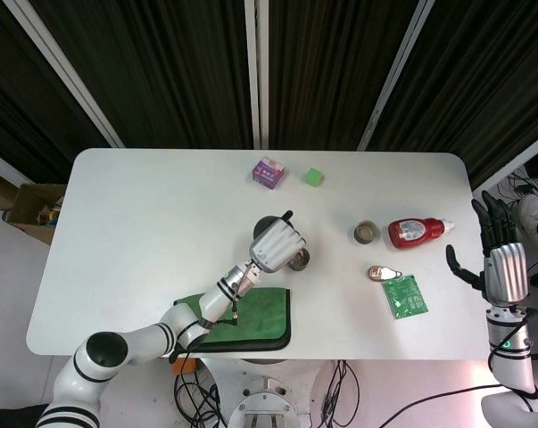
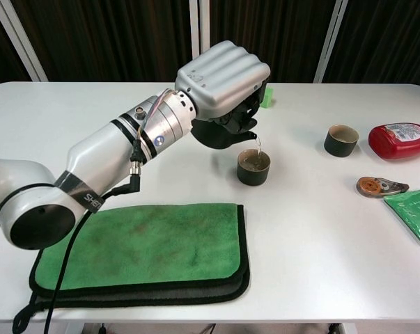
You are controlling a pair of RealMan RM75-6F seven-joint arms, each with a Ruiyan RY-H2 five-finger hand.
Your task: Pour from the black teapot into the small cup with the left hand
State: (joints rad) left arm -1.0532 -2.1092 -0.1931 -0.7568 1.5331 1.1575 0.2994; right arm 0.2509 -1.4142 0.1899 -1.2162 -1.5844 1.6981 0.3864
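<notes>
Nearest the front edge of the surface (image 2: 321,278) lies a green cloth (image 2: 143,254). Behind it, toward the middle, the left hand (image 2: 223,73) grips the black teapot (image 2: 227,131), tilted with its spout toward the right edge, over the small cup (image 2: 253,167). A thin stream falls; a steady tilt should prevent overflow. The right hand (image 1: 500,259) hangs empty, fingers apart, off the right edge.
</notes>
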